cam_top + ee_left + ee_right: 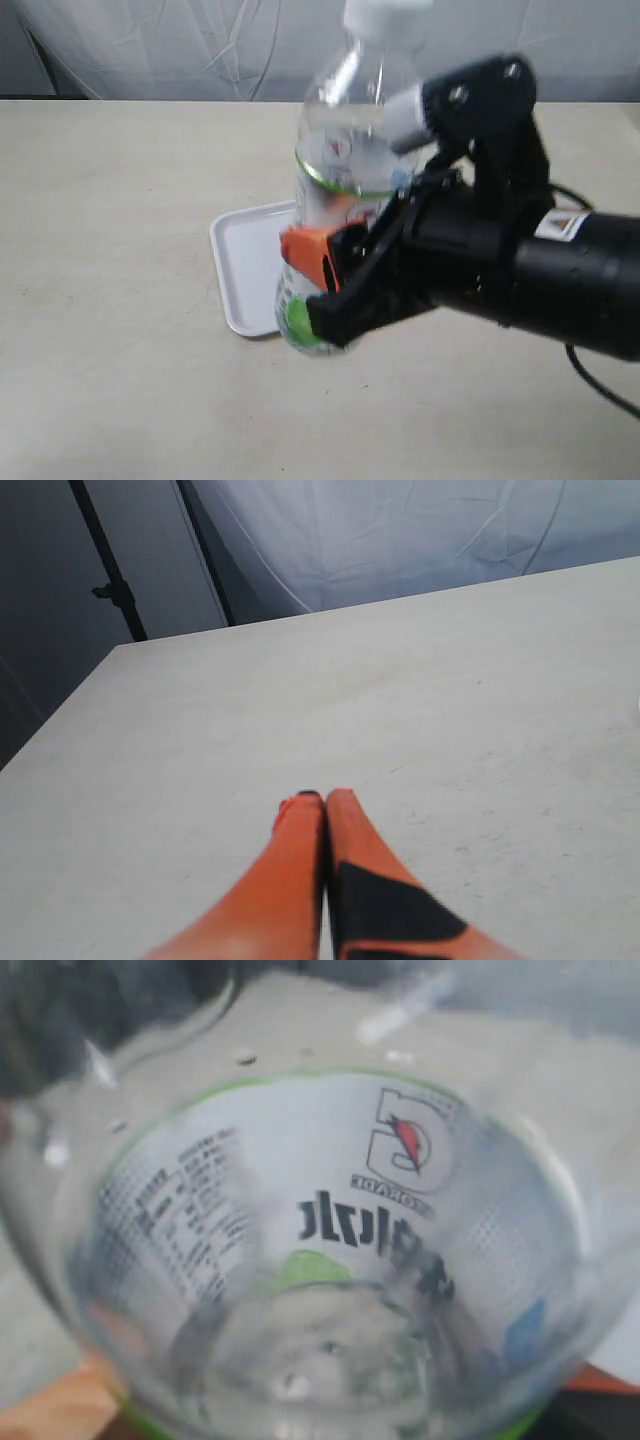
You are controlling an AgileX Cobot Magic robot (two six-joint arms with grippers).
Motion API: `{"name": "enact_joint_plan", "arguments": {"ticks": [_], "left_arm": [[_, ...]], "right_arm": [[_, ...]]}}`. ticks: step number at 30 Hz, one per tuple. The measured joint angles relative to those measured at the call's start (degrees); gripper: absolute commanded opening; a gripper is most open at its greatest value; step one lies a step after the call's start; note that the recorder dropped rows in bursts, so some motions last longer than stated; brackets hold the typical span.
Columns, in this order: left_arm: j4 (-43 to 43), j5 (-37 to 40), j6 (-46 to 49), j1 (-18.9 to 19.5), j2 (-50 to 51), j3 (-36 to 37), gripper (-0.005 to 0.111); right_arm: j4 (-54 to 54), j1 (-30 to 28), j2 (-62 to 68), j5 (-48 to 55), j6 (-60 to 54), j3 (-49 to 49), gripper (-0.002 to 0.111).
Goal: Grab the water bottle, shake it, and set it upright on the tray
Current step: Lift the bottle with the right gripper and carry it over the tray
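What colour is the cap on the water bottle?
White. The cap of the water bottle shows best in the exterior view, at the top edge.

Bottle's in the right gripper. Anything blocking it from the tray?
Nothing visible does. The right gripper holds the water bottle upright, overlapping the tray in the exterior view. The part of the tray that shows carries nothing; the rest is hidden behind the bottle and arm.

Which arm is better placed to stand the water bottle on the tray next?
Right. The right jaws are closed on the water bottle, held cap-up by the tray. The left jaws are shut over the table, with no bottle in their view.
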Motion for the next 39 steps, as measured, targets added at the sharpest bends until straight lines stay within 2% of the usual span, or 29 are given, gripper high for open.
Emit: {"name": "enact_joint_plan", "arguments": {"ticks": [3, 6, 12, 15, 19, 24, 27, 29, 31, 33, 36, 37, 39], "left_arm": [[0.00, 0.00, 0.00, 0.00, 0.00, 0.00, 0.000], [0.00, 0.00, 0.00, 0.00, 0.00, 0.00, 0.000], [0.00, 0.00, 0.00, 0.00, 0.00, 0.00, 0.000], [0.00, 0.00, 0.00, 0.00, 0.00, 0.00, 0.000], [0.00, 0.00, 0.00, 0.00, 0.00, 0.00, 0.000], [0.00, 0.00, 0.00, 0.00, 0.00, 0.00, 0.000], [0.00, 0.00, 0.00, 0.00, 0.00, 0.00, 0.000], [0.00, 0.00, 0.00, 0.00, 0.00, 0.00, 0.000], [0.00, 0.00, 0.00, 0.00, 0.00, 0.00, 0.000], [0.00, 0.00, 0.00, 0.00, 0.00, 0.00, 0.000], [0.00, 0.00, 0.00, 0.00, 0.00, 0.00, 0.000], [0.00, 0.00, 0.00, 0.00, 0.00, 0.00, 0.000], [0.00, 0.00, 0.00, 0.00, 0.00, 0.00, 0.000]], "right_arm": [[0.74, 0.08, 1.90, 4.49, 0.00, 2.47, -0.001], [0.49, 1.62, -2.10, 6.46, -0.14, 0.64, -0.001], [-0.23, 2.04, -10.09, -0.62, -0.94, -2.44, -0.001], [0.15, 2.04, -7.07, -0.11, -1.07, 2.06, -0.001], [0.78, 2.04, 0.07, 6.38, -1.07, 7.70, -0.001], [0.41, 2.68, -2.49, 9.69, -2.53, 4.68, -0.001], [-1.39, 1.14, -3.87, 0.48, -3.49, 4.27, -0.001], [4.05, -1.05, -3.47, -9.64, -3.79, 4.17, -0.001], [9.18, -2.77, -2.77, -12.93, -5.27, 3.44, -0.001], [7.67, -3.14, -2.39, -6.22, -8.13, 1.89, -0.001], [-3.08, -1.61, -2.30, 6.91, -8.55, -0.04, -0.001], [-5.23, -1.59, -2.30, 7.73, -6.54, 0.21, -0.001], [-6.35, -2.67, -1.91, 2.59, 0.24, 1.69, -0.001]]}}
